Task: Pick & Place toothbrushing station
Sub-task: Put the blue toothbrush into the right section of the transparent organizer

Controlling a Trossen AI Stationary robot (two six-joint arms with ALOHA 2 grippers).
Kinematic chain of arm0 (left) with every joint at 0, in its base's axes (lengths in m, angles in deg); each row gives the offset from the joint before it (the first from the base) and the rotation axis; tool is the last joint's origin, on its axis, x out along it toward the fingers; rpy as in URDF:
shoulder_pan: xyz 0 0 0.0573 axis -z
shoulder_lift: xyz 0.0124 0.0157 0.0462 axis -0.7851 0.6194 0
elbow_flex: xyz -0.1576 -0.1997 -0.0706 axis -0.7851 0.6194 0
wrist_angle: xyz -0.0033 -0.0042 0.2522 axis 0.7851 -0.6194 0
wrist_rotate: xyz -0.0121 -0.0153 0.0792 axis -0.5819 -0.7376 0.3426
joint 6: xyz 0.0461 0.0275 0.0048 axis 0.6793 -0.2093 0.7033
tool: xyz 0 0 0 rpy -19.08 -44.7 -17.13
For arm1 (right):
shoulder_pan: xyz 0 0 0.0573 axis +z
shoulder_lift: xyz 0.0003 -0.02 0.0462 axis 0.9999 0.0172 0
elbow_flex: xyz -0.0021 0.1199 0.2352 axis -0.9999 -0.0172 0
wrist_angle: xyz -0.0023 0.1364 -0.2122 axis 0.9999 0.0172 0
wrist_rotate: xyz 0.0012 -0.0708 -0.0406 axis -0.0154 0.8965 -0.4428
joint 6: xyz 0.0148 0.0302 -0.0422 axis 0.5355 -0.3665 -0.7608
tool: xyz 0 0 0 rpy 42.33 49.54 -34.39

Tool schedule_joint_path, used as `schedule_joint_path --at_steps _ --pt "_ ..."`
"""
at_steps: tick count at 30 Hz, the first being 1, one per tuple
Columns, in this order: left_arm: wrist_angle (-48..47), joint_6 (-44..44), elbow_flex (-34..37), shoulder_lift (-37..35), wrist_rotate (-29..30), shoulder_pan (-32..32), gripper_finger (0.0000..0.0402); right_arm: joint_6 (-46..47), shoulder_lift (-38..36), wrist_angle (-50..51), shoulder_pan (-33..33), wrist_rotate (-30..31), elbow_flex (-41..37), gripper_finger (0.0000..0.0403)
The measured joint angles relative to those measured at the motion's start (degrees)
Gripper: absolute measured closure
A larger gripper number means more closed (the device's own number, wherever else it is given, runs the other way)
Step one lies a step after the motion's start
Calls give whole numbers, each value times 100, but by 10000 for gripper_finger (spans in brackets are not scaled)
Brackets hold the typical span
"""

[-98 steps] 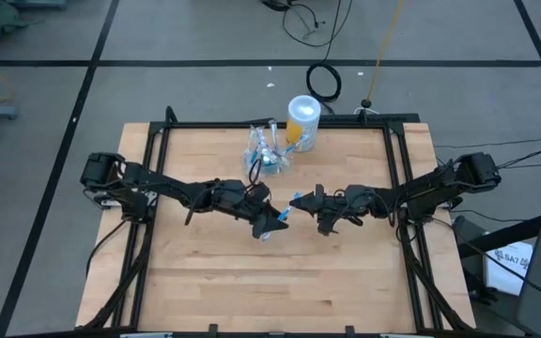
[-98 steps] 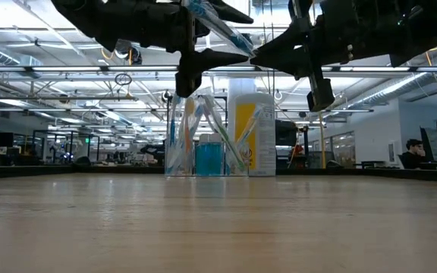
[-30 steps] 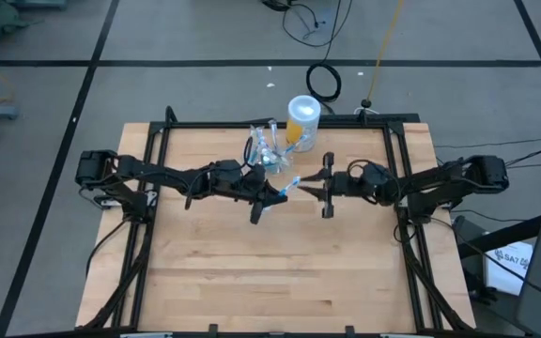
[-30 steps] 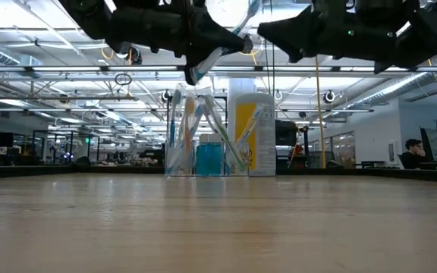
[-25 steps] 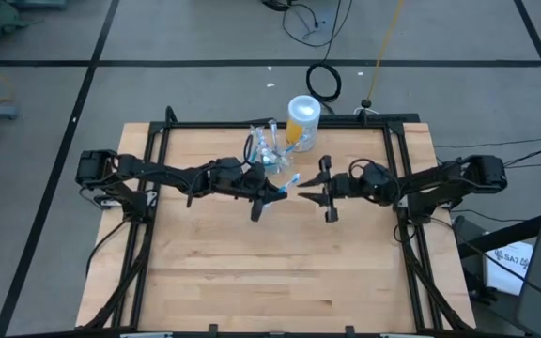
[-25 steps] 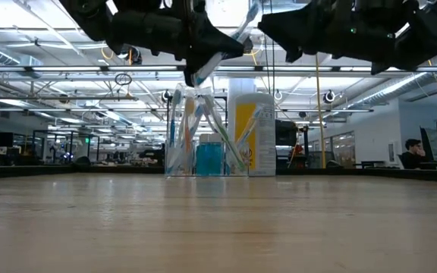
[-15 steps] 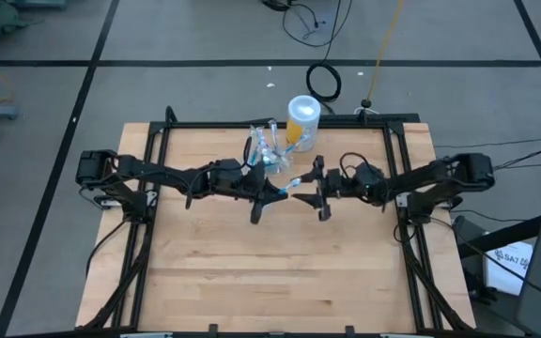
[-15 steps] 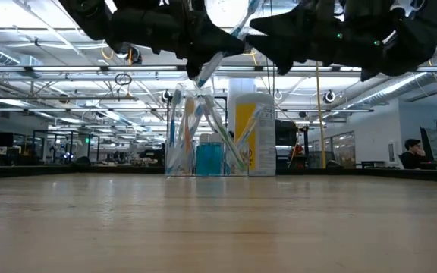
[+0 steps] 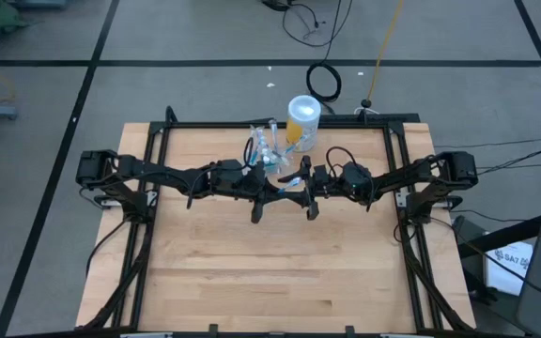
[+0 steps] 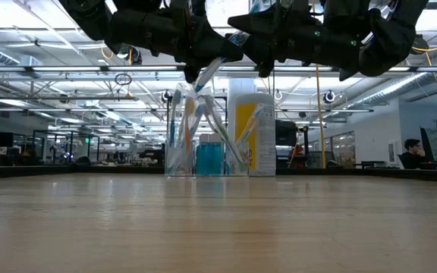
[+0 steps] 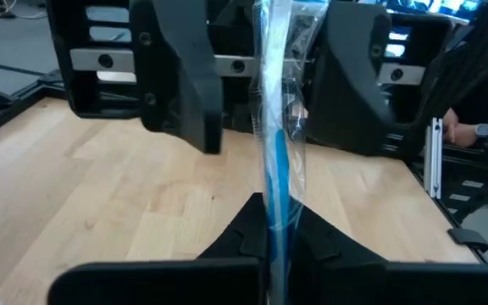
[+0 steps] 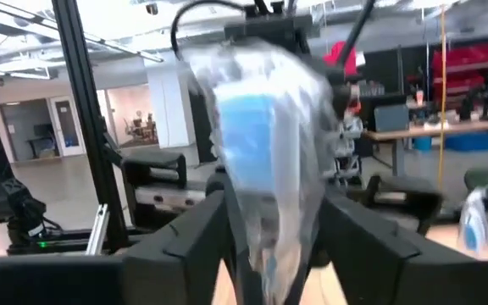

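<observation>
The toothbrushing station, a clear cup [image 9: 264, 152] with several toothbrushes in it, stands on its base at the table's far middle [image 10: 203, 140]. In front of it, above the table, my left gripper [image 9: 272, 190] is shut on a blue toothbrush in a clear wrapper [image 11: 275, 144]. The toothbrush's free end [image 12: 259, 161] points at my right arm. My right gripper [image 9: 305, 185] is open, with one finger [image 11: 180, 80] on each side of that free end and a gap between finger and wrapper. My left gripper pinches the wrapped toothbrush's handle [image 11: 278, 222] between its two fingers. The fingers come about level from the table's left and lie roughly along the toothbrush. The toothbrush sticks out past the fingertips toward the table's right, lifted clear of the table.
A taller yellow container with a white lid [image 9: 303, 117] stands just right of the cup at the far edge. A dark frame [image 9: 280, 125] runs round the wooden table. The near half of the table [image 9: 270, 272] is bare wood.
My right gripper has moved toward the table's left, up to my left gripper, and its fingers now stand on either side of the toothbrush's free end. My left gripper has moved toward the table's far side with the toothbrush.
</observation>
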Motion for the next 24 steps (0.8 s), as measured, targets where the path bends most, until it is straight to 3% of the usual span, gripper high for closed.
schedule_joint_path --at_steps 6,11,18,24 --pt "104 128 0 1 88 42 356 123 -89 13 2 -7 -3 308" --pt "106 103 0 2 104 37 360 148 -102 177 -9 4 -8 386" --pt "24 90 4 9 110 66 375 42 -95 259 -9 -3 -8 387" --pt "-157 103 2 7 110 64 354 46 -95 314 -9 -1 -10 390"
